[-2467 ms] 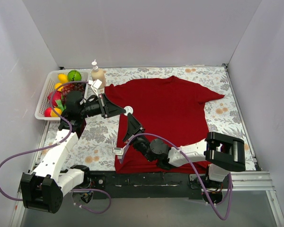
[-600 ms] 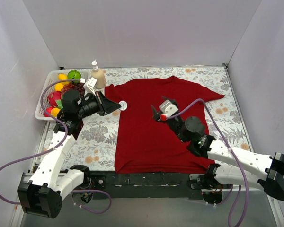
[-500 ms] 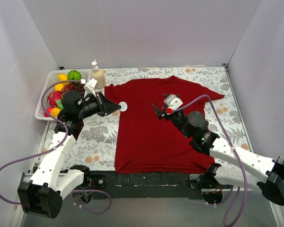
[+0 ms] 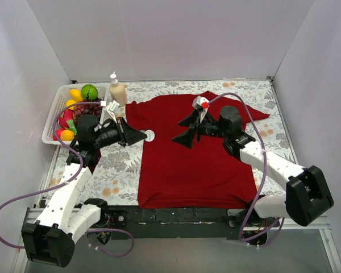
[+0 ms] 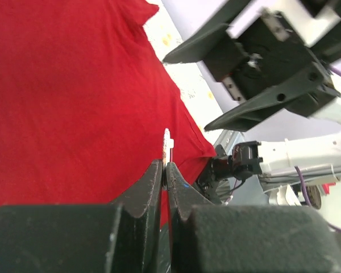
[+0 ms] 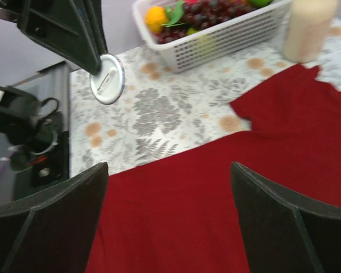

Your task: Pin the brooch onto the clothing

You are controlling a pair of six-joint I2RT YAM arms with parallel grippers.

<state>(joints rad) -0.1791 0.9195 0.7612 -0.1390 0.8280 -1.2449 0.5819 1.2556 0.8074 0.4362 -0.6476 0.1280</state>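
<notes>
The clothing (image 4: 199,156) is a dark red T-shirt lying flat on the floral table. My left gripper (image 4: 142,136) is shut on the brooch (image 4: 150,135), a small white disc held above the shirt's left edge. In the left wrist view the brooch (image 5: 167,148) sticks up edge-on from the pinched jaws (image 5: 165,168), over the shirt (image 5: 74,85). My right gripper (image 4: 185,132) hovers open over the shirt's chest, pointing left at the brooch. The right wrist view looks between its spread fingers (image 6: 169,166) at the shirt (image 6: 216,205), with the brooch (image 6: 107,78) face-on.
A white basket (image 4: 52,122) of fruit stands at the table's left edge, with a cream pump bottle (image 4: 117,91) beside the shirt's left sleeve. Both show in the right wrist view: the basket (image 6: 216,40) and the bottle (image 6: 307,23). White walls enclose the table.
My right arm swung from the shirt's front left to over its chest, turned to face left, and its jaws opened wide. The left gripper, still holding the brooch, shifted slightly.
</notes>
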